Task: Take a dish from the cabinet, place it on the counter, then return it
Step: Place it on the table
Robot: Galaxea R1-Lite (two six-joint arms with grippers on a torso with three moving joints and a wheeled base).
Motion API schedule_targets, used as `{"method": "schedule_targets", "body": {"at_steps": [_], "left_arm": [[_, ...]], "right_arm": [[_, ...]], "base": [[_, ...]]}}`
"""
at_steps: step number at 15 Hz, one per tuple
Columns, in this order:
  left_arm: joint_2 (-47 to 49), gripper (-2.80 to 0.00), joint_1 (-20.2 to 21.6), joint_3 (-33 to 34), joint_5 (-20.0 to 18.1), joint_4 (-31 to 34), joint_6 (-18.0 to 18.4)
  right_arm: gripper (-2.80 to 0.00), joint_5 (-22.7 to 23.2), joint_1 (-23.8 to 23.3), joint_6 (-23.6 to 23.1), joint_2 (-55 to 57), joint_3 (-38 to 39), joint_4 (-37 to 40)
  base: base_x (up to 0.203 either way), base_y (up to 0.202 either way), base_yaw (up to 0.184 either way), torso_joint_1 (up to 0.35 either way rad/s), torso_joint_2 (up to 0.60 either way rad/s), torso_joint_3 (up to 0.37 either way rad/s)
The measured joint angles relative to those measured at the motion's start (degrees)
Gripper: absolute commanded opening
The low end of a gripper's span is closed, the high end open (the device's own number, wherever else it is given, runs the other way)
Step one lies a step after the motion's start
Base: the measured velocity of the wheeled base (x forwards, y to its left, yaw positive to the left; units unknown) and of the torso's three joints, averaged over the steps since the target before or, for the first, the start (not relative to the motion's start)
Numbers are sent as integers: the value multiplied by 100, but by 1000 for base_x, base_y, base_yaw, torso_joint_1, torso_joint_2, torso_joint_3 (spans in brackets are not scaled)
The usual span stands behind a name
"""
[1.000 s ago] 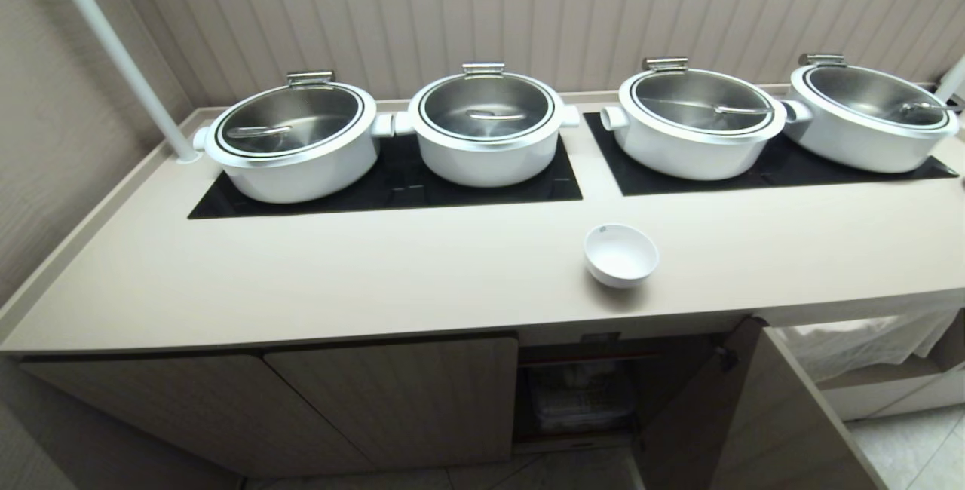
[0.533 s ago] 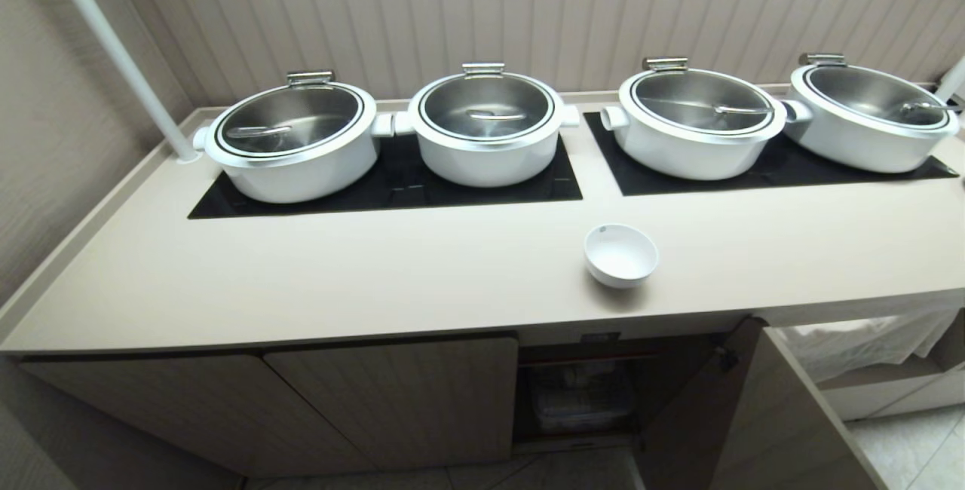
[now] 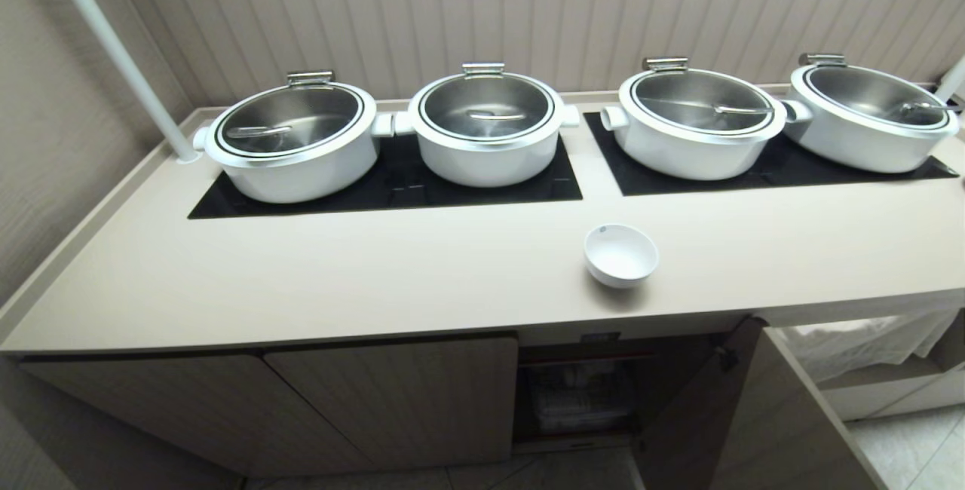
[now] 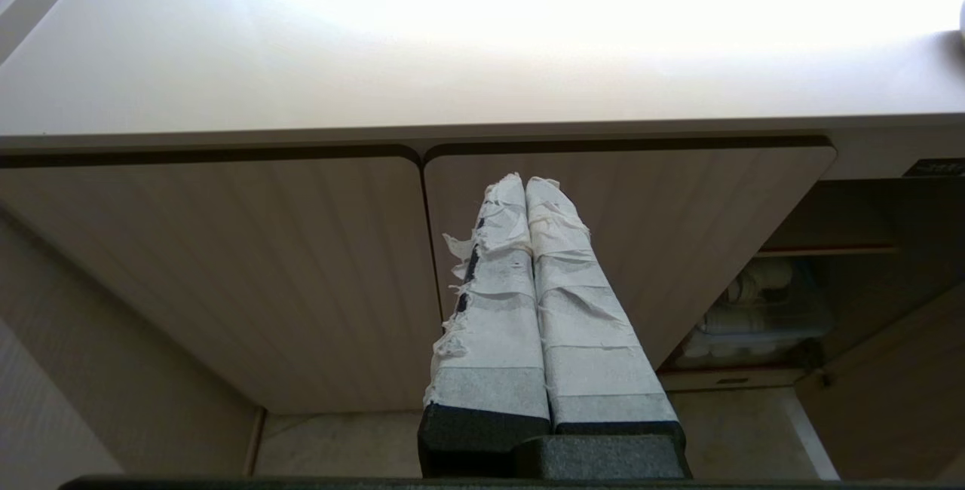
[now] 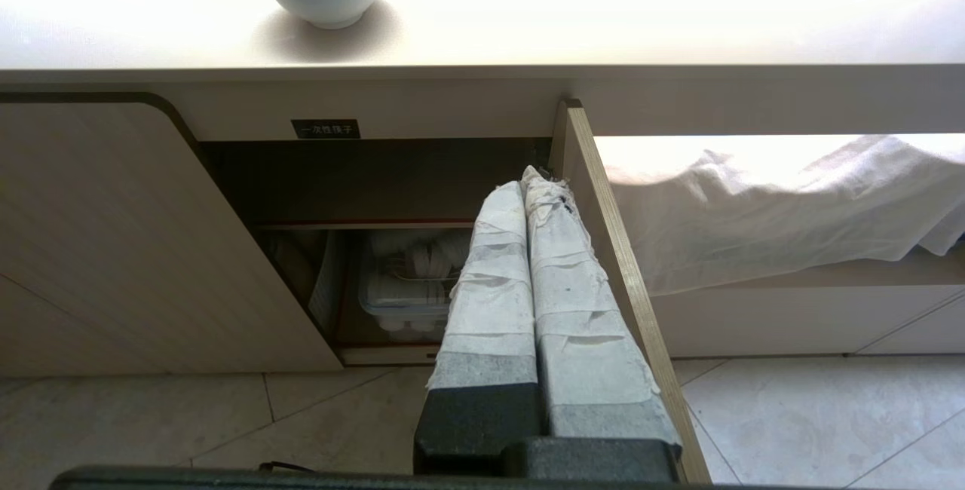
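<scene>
- While parked low before the closed ribbed beige doors [image 4: 226, 264], left gripper [image 4: 525, 182]: tape-wrapped fingers [image 4: 497, 279] pressed together, nothing between them, touching nothing.
- Long smooth beige counter [image 3: 339, 279] with raised rim; two black inset cooktop panels [image 3: 392, 188] at the back, carrying four large white glass-lidded pots [image 3: 294, 139].
- Small plain white round ceramic bowl [image 3: 620, 254], upright on the counter's front strip, between the two panels' near corners, close to the front edge, apart from every pot.
- Directly below the bowl: beige cabinet [image 5: 377, 181] standing open, door [image 5: 611, 249] swung outward, small black label [image 5: 325, 128] above the opening, clear plastic bin of white cups [image 5: 407, 286] on the lower level.
- Right gripper [image 5: 528, 177]: likewise closed on nothing, hanging just beside the open door's edge, well below the bowl and not touching it.
- White cloth-draped lower shelf [image 5: 754, 211] farther right.
- Progress, as a judgement: fetching and setting down look done, since the bowl sits free on the counter; still left, picking it up again and putting it back inside the cabinet.
- Next move likely calls for opening the right fingers and rising to the bowl's rim.
</scene>
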State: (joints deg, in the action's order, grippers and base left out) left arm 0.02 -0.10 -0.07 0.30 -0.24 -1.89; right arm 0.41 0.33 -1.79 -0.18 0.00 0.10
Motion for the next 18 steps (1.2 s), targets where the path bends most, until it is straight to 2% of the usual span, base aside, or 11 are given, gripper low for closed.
{"method": "schedule_targets", "body": {"at_steps": [18], "left_arm": [[0, -280, 0, 0, 2, 0, -1]], "right_arm": [[-280, 1, 0, 41, 9, 0, 6]], "base": [[0, 0, 0, 0, 0, 0]]}}
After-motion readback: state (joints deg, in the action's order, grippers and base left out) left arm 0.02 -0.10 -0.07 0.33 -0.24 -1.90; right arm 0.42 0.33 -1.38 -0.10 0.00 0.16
